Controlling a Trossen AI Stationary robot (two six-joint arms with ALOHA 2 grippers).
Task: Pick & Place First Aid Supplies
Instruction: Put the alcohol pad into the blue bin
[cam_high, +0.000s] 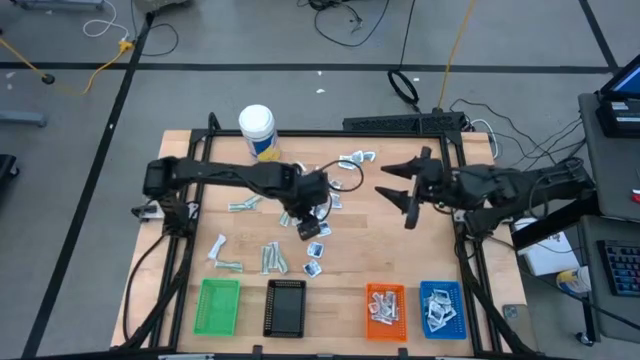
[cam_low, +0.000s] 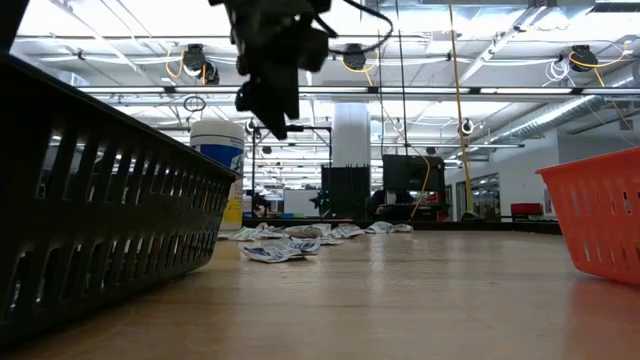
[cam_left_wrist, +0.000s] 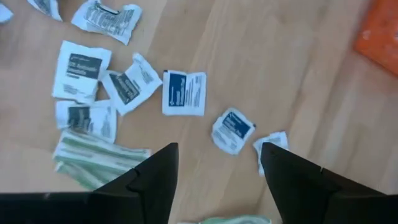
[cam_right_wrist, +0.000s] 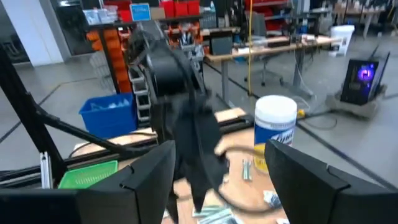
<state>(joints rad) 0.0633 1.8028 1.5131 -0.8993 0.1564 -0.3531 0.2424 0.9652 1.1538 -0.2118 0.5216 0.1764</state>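
Observation:
The first aid supplies lie loose on the wooden table: white-and-blue sachets (cam_high: 350, 160) and pale green strips (cam_high: 272, 258). My left gripper (cam_high: 310, 226) hangs over the table's middle, pointing steeply down, open and clear of the table. In its wrist view the left gripper (cam_left_wrist: 217, 165) has nothing between its fingers; a small sachet (cam_left_wrist: 232, 130) and a larger one (cam_left_wrist: 184, 93) lie flat on the wood just beyond them, green strips (cam_left_wrist: 93, 158) to one side. My right gripper (cam_high: 401, 190) is raised at the right, level, open and empty.
A white bottle with a yellow label (cam_high: 257, 130) stands at the far left. Along the near edge stand a green tray (cam_high: 218, 305), a black tray (cam_high: 286, 307), an orange tray (cam_high: 385, 307) holding packets and a blue tray (cam_high: 441, 307) holding sachets.

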